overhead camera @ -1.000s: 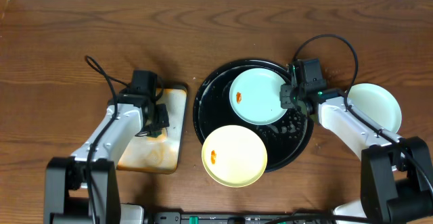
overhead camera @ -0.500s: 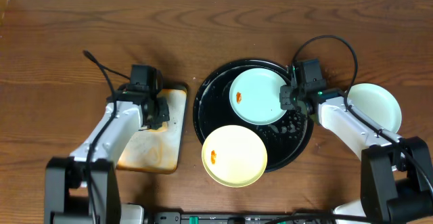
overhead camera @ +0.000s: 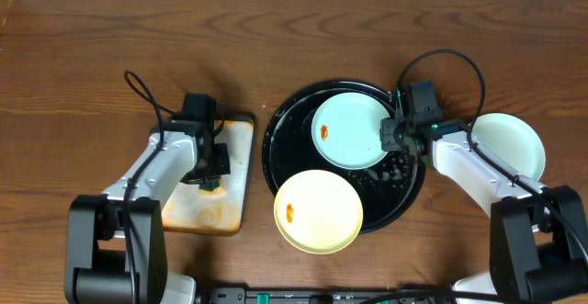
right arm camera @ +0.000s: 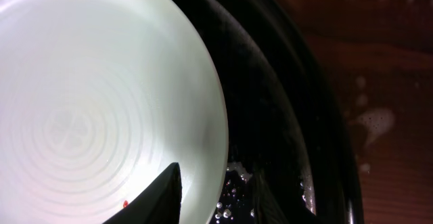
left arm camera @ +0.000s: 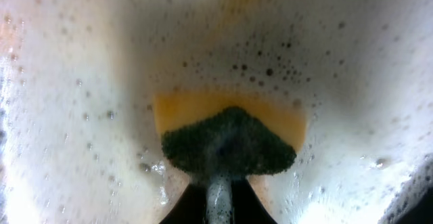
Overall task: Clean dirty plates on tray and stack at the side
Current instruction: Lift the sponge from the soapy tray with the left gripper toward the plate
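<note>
A pale blue plate with an orange smear lies at the back of the black round tray. A pale yellow plate with a smear overlaps the tray's front rim. A third pale plate lies on the table at right. My right gripper straddles the blue plate's right rim; in the right wrist view one finger lies on the plate, the other over the tray. My left gripper is shut on a green and yellow sponge pressed into foam.
A rectangular orange-stained tray lies left of the black tray, under my left gripper; its surface is foamy. Soapy water and bubbles sit on the black tray. Bare wooden table lies at the back and far left.
My left gripper has stayed about in place over the stained tray with the sponge. The right arm and the plates have not moved.
</note>
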